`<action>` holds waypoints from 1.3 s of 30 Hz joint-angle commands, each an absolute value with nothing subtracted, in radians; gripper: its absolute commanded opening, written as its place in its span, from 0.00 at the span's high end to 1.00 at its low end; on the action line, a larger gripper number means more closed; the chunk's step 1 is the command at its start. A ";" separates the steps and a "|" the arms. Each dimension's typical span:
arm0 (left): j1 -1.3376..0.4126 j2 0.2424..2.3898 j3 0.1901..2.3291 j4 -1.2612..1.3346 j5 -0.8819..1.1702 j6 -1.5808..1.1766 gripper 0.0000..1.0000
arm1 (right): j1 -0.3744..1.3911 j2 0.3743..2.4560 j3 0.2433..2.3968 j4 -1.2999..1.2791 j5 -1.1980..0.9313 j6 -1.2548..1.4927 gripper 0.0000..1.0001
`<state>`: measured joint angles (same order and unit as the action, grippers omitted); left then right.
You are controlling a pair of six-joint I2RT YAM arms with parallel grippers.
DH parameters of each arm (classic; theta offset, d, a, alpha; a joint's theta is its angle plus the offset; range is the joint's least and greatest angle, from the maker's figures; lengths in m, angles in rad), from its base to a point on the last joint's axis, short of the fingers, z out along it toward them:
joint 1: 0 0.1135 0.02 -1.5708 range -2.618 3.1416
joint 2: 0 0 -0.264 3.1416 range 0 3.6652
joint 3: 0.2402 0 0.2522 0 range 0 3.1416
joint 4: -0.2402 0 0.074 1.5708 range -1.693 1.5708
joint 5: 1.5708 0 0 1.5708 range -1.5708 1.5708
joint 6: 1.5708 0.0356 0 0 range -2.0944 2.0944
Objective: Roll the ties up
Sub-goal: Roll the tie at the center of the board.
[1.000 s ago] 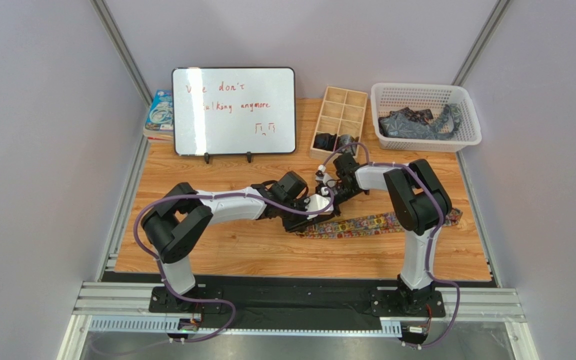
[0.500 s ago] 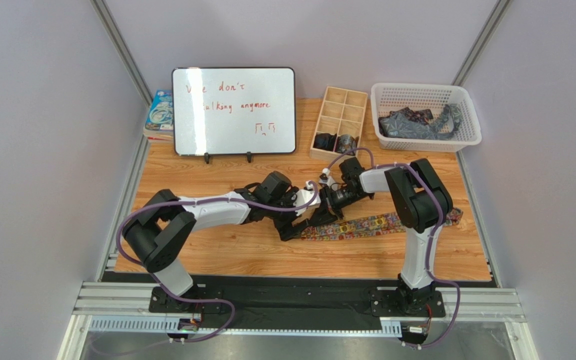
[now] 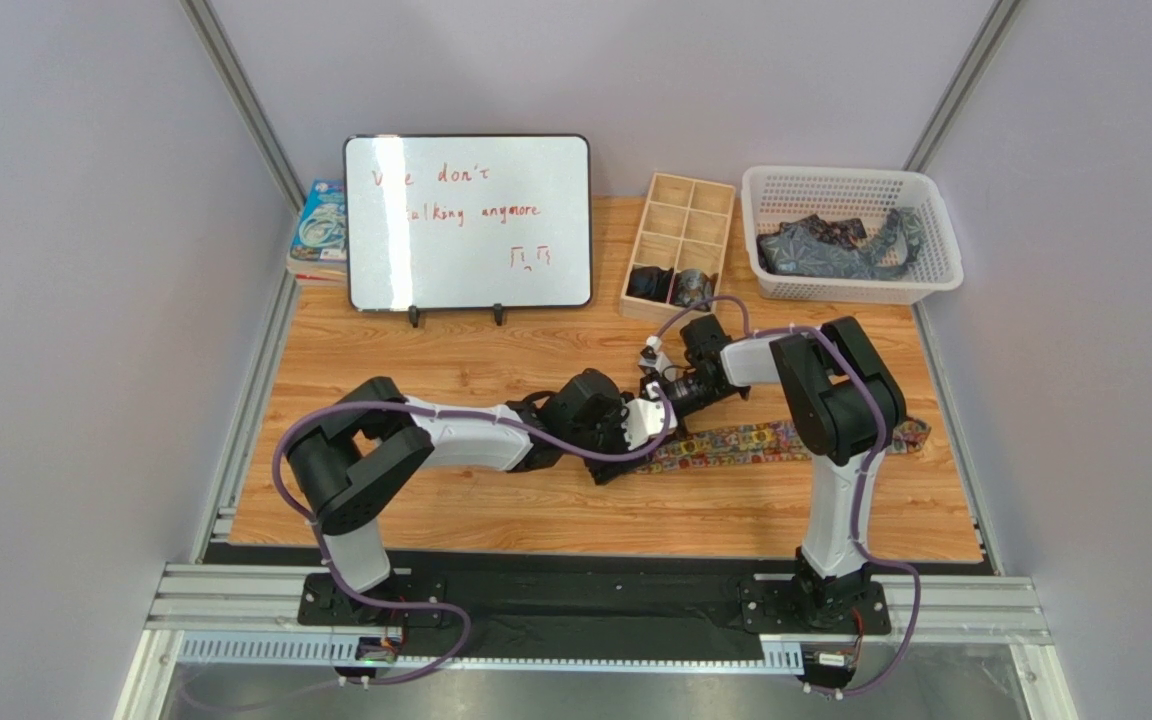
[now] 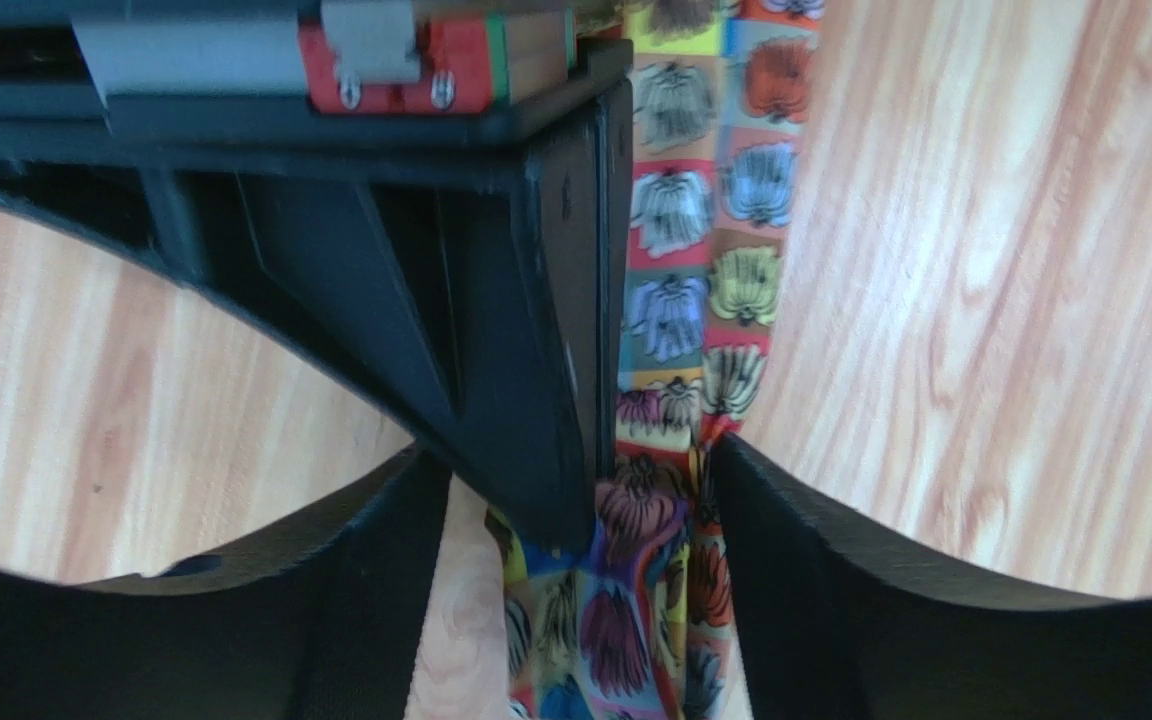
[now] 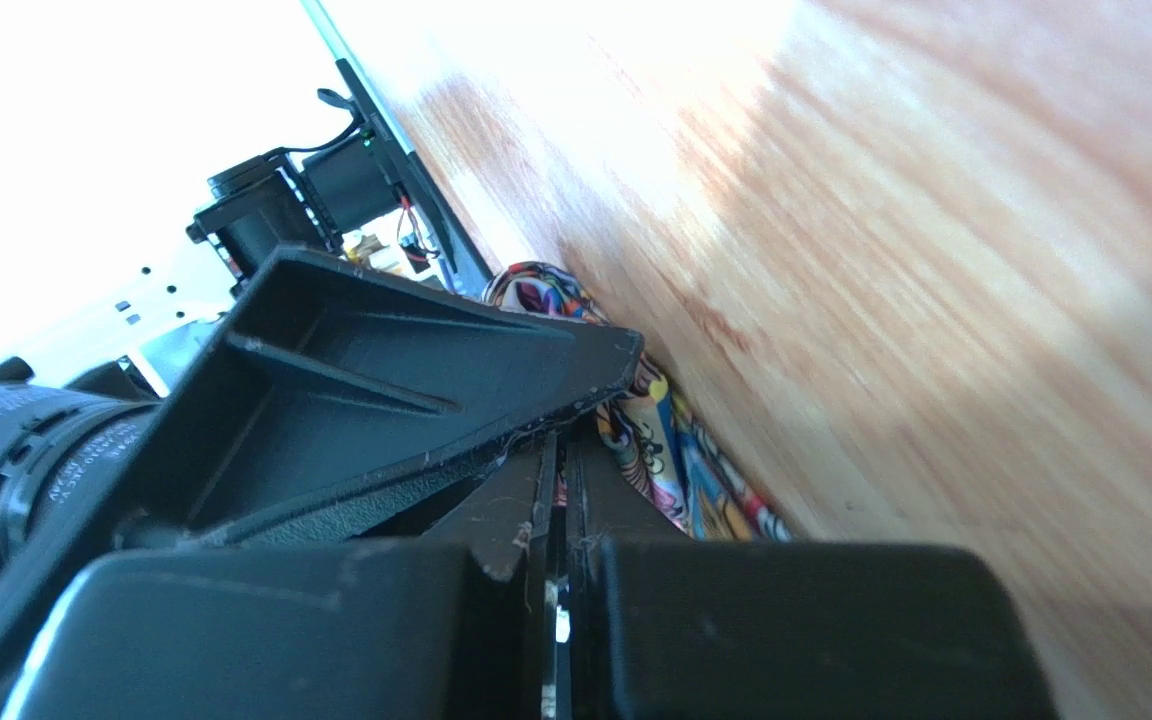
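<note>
Clearly the floral tie (image 3: 760,443) is soft, light cloth with no stiffness of its own. It lies flat along the worktop (image 3: 432,510), running from about the middle out to the right edge, where its far end passes behind the right arm. It should bend wherever it is pushed and spring loose if let go, so I judge the best hold to be at the free end near the middle, pinched across the width with the started turn kept pressed down. The left gripper (image 3: 636,447) sits at that end with its fingers (image 4: 838,600) spread, straddling the strip. The right gripper (image 3: 669,401) is closed, its tip down against the same end; whether any fabric is caught in it cannot be told. The two tools are crowded together there, so they could snag each other or drag the cloth askew. Open wood lies toward the near edge and left side. Toward the far edge stand a whiteboard (image 3: 468,222), a divided wooden box (image 3: 687,195) and, at the far right corner, a basket (image 3: 853,176) holding dark ties (image 3: 823,243).
</note>
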<state>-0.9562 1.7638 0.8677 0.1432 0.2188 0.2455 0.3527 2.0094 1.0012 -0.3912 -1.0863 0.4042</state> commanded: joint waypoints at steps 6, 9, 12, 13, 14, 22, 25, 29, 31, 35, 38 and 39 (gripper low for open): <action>-0.973 1.790 0.856 0.088 0.028 0.371 0.50 | 0.322 1.956 0.956 -0.452 -1.036 0.437 1.00; -0.973 1.763 0.841 0.071 0.051 0.380 0.39 | 0.293 1.962 0.971 -0.501 -0.965 0.390 1.00; -0.971 1.752 0.836 0.048 0.072 0.379 0.28 | 0.270 1.988 0.991 -0.535 -0.911 0.345 1.00; -0.969 1.752 0.847 0.037 0.080 0.371 0.27 | 0.265 1.997 0.997 -0.543 -0.902 0.336 1.00; -0.966 1.753 0.848 0.028 0.086 0.370 0.27 | 0.264 2.000 1.003 -0.549 -0.891 0.328 1.00; -0.950 1.759 0.859 0.005 0.140 0.377 0.47 | 0.241 2.003 1.009 -0.560 -0.835 0.308 1.00; -0.940 1.750 0.859 -0.023 0.155 0.376 0.49 | 0.236 2.003 1.005 -0.569 -0.802 0.293 1.00; -0.908 1.694 0.842 -0.015 0.213 0.353 0.36 | 0.239 2.005 1.014 -0.575 -0.747 0.290 1.00; -0.879 1.671 0.827 -0.006 0.274 0.331 0.29 | 0.241 2.011 1.019 -0.578 -0.729 0.288 1.00; -0.854 1.634 0.813 0.041 0.357 0.307 0.26 | 0.252 2.013 1.025 -0.581 -0.693 0.281 1.00; -0.850 1.643 0.810 0.084 0.393 0.278 0.29 | 0.264 2.013 1.028 -0.586 -0.666 0.276 1.00; -0.848 1.647 0.810 0.107 0.394 0.272 0.30 | 0.264 2.014 1.026 -0.587 -0.658 0.273 1.00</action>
<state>-0.8474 1.6737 0.8146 0.0387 0.3054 0.3187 0.2546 1.9804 1.0359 -0.5861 -0.9043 0.2955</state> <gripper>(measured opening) 0.719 0.006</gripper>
